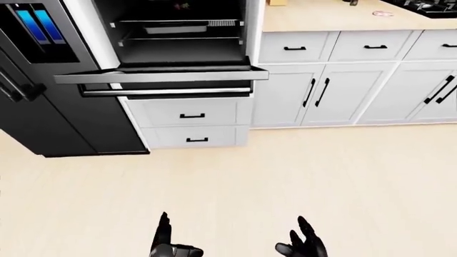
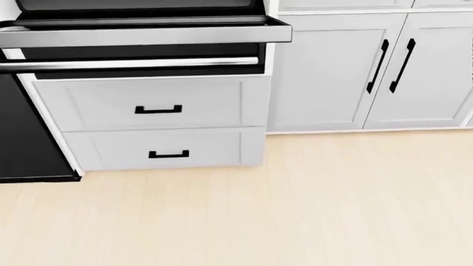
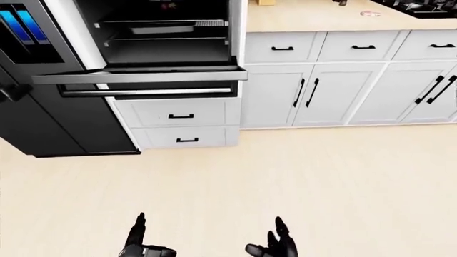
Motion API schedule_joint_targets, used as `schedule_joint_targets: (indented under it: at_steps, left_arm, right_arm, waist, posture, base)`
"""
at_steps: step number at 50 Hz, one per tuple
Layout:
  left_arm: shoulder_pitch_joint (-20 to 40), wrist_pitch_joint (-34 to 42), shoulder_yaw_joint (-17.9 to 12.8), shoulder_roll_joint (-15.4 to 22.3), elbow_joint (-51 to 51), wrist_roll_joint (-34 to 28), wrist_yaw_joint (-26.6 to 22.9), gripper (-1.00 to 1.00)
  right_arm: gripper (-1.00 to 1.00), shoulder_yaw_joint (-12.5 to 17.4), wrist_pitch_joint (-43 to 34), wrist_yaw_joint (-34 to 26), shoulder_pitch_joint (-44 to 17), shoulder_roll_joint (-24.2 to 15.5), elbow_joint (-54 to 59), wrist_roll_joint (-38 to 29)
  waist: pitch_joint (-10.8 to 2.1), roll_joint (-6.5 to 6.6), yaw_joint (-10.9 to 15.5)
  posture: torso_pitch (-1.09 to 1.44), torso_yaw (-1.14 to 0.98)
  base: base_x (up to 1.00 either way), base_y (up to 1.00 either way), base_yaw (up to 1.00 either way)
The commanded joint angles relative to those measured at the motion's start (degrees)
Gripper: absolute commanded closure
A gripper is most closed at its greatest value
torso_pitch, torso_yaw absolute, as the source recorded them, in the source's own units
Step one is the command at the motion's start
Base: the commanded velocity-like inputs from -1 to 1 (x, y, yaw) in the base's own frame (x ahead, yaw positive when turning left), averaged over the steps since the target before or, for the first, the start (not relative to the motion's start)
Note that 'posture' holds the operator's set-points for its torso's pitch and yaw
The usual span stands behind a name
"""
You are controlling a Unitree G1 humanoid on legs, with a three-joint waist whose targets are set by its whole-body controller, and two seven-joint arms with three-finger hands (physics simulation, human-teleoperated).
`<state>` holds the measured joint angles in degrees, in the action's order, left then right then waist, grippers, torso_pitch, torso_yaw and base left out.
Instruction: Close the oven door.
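The black, steel-edged oven door (image 1: 160, 76) lay dropped flat and fully open, its long steel bar handle (image 1: 165, 91) facing us, wire racks (image 1: 175, 25) and a grey tray inside the cavity above it. Directly below the door sat two white drawers with black pulls (image 1: 191, 126); left of it, a black refrigerator (image 1: 43, 80); right of it, white cabinets (image 1: 343, 80) under a pale countertop (image 1: 336, 15). Our left hand (image 1: 170, 243) and right hand (image 1: 304, 243) hung low over the pale wood floor (image 1: 285, 176), well short of the door, fingers spread and empty. We judged the approach unfinished, hands kept free for lifting the handle.

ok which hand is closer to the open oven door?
Left. The left hand sits below the oven door; the right hand is below the white cabinets, further right.
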<state>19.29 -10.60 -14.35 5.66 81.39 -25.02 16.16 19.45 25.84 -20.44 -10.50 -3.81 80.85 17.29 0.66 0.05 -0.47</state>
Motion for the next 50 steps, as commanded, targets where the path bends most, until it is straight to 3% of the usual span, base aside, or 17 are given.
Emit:
schedule_joint_targets:
  at_steps: [1,7,13,15,17,19,22,26,29,30,31,32,43,45,47,48,50]
  left_arm:
    - [1.36,-1.42,0.06,0.28,-1.56,-0.26,0.29,-1.0]
    - [1.29,-1.78,0.11,0.23,-1.55,-0.69,0.47,-1.0]
    - [1.17,-1.79,0.21,0.11,-1.54,-1.04,0.78,-1.0]
    - [1.21,-1.84,0.15,0.1,-1.54,-1.01,0.76,-1.0]
    - [1.17,-1.84,0.21,0.08,-1.54,-1.1,0.79,-1.0]
    - [1.19,-1.87,0.22,0.08,-1.54,-1.14,0.8,-1.0]
    - [1.17,-1.91,0.23,0.09,-1.54,-1.2,0.81,-1.0]
    - [1.18,-1.95,0.24,0.11,-1.54,-1.25,0.77,-1.0]
    - [1.17,-1.98,0.24,0.12,-1.54,-1.26,0.73,-1.0]
    - [1.17,-1.95,0.24,0.13,-1.53,-1.27,0.74,-1.0]
    - [1.19,-1.95,0.24,0.14,-1.54,-1.27,0.71,-1.0]
    - [1.19,-1.95,0.23,0.14,-1.54,-1.27,0.7,-1.0]
    - [1.18,-1.98,0.27,0.12,-1.54,-1.37,0.61,-1.0]
    - [1.19,-1.95,0.27,0.12,-1.53,-1.37,0.59,-1.0]
    - [1.19,-1.96,0.27,0.12,-1.54,-1.36,0.58,-1.0]
    - [1.19,-1.96,0.27,0.12,-1.54,-1.36,0.59,-1.0]
    - [1.17,-1.98,0.3,0.11,-1.53,-1.39,0.56,-1.0]
  right_arm:
    - [-1.0,0.09,1.41,-0.63,-0.99,-0.46,-1.46,0.07]
    - [-1.0,0.28,1.56,-0.83,-0.99,-0.55,-1.44,0.11]
    - [-1.0,0.42,1.62,-1.24,-0.78,-0.67,-1.42,0.1]
    - [-1.0,0.48,1.72,-1.37,-0.7,-0.71,-1.43,0.13]
    - [-1.0,0.47,1.72,-1.42,-0.67,-0.69,-1.42,0.12]
    - [-1.0,0.45,1.68,-1.46,-0.7,-0.68,-1.42,0.08]
    - [-1.0,0.43,1.71,-1.45,-0.67,-0.64,-1.42,0.02]
    - [-1.0,0.4,1.71,-1.42,-0.67,-0.57,-1.42,-0.05]
    - [-1.0,0.39,1.71,-1.45,-0.65,-0.54,-1.41,-0.12]
    - [-1.0,0.4,1.72,-1.46,-0.64,-0.54,-1.41,-0.12]
    - [-1.0,0.39,1.71,-1.46,-0.64,-0.53,-1.41,-0.13]
    - [-1.0,0.4,1.72,-1.47,-0.64,-0.52,-1.42,-0.14]
    - [-1.0,0.44,1.75,-1.72,-0.53,-0.49,-1.41,-0.14]
    - [-1.0,0.43,1.75,-1.73,-0.54,-0.49,-1.41,-0.15]
    - [-1.0,0.37,1.65,-1.72,-0.59,-0.44,-1.41,-0.21]
    - [-1.0,0.37,1.63,-1.73,-0.59,-0.45,-1.41,-0.22]
    - [-1.0,0.39,1.6,-1.75,-0.59,-0.47,-1.41,-0.21]
  waist:
    - [-1.48,0.43,0.17]
    - [-0.96,-1.52,0.21]
    - [-0.98,0.49,0.55]
    - [-0.9,2.09,0.78]
    - [-0.82,4.6,0.91]
    - [-0.73,2.77,1.14]
    - [-0.92,3.37,1.13]
    - [-0.68,1.93,1.06]
    - [-0.64,-0.98,1.07]
    - [-0.87,-2.55,0.98]
    - [-1.66,-5.15,0.73]
    - [-1.4,-3.72,0.51]
    - [-0.47,1.66,0.77]
    - [-0.5,3.37,0.77]
    - [-1.38,6.44,0.98]
    - [-0.79,3.74,1.37]
    - [-0.89,4.39,1.12]
  posture:
    - [0.0,0.0]
    - [0.0,0.0]
    - [0.0,0.0]
    - [0.0,0.0]
    - [0.0,0.0]
    - [0.0,0.0]
    - [0.0,0.0]
    - [0.0,0.0]
    - [0.0,0.0]
    - [0.0,0.0]
    - [0.0,0.0]
    - [0.0,0.0]
    - [0.0,0.0]
    - [0.0,0.0]
    - [0.0,0.0]
    - [0.0,0.0]
    - [0.0,0.0]
  base:
    - [0.0,-0.09,0.0]
    - [0.0,-0.1,0.0]
    - [0.0,-0.17,0.0]
    - [0.0,-0.19,0.0]
    - [0.0,-0.19,0.0]
    - [0.0,-0.18,0.0]
    - [0.0,-0.19,0.0]
    - [0.0,-0.19,0.0]
    - [0.0,-0.18,0.0]
    - [0.0,-0.19,0.0]
    - [0.0,-0.19,0.0]
    - [0.0,-0.18,0.0]
    - [0.0,-0.19,0.0]
    - [0.0,-0.18,0.0]
    - [0.0,-0.19,0.0]
    - [0.0,-0.19,0.0]
    - [0.0,-0.18,0.0]
